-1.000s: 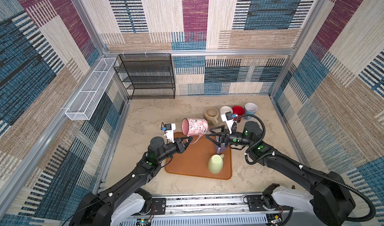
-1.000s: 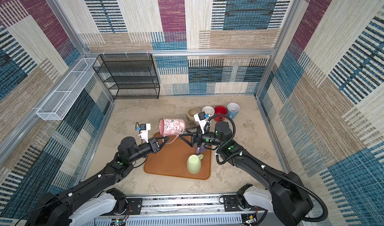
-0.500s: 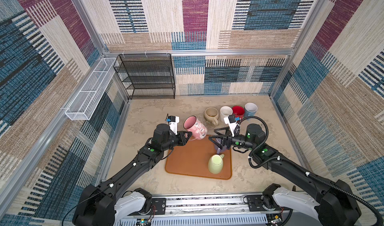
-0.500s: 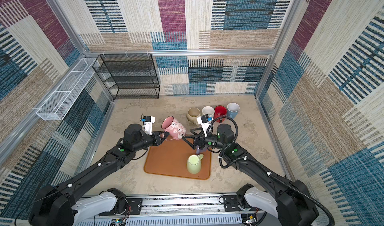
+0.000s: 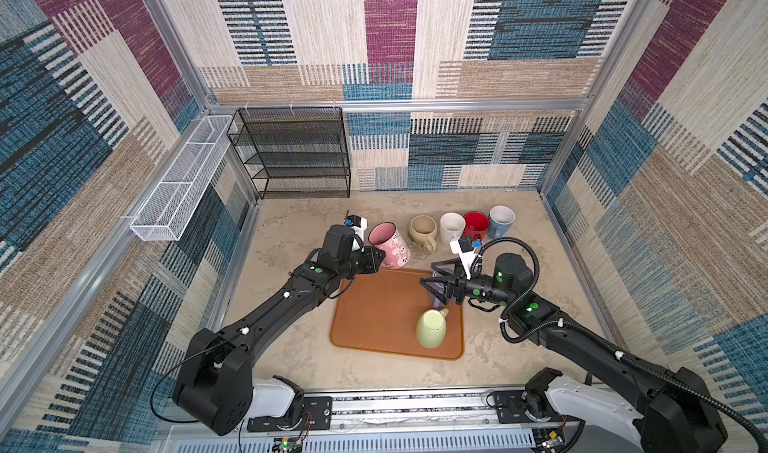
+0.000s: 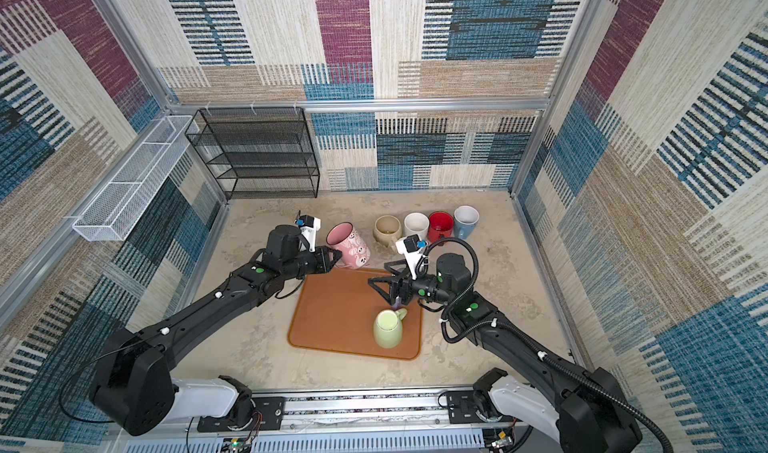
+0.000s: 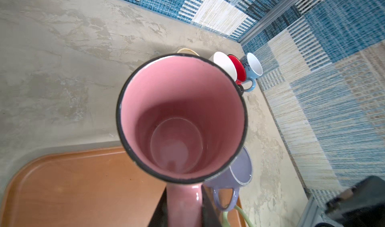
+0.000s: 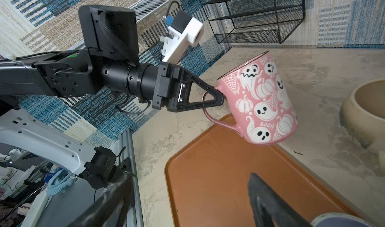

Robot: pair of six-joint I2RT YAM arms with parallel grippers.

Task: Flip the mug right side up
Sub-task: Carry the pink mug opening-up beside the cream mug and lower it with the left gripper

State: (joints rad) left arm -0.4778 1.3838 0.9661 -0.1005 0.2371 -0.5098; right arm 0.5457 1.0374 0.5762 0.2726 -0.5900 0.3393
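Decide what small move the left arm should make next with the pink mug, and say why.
Probably level the pink mug and lower it onto the table beside the beige mug. The left gripper grips its handle; the mug is mouth-up but tilted, not yet standing.

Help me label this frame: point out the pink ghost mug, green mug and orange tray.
pink ghost mug (image 8: 264, 103): right wrist view, on its printed side.
green mug (image 5: 431, 330): in a top view, on its body.
orange tray (image 5: 374, 309): in a top view, on its bare middle.
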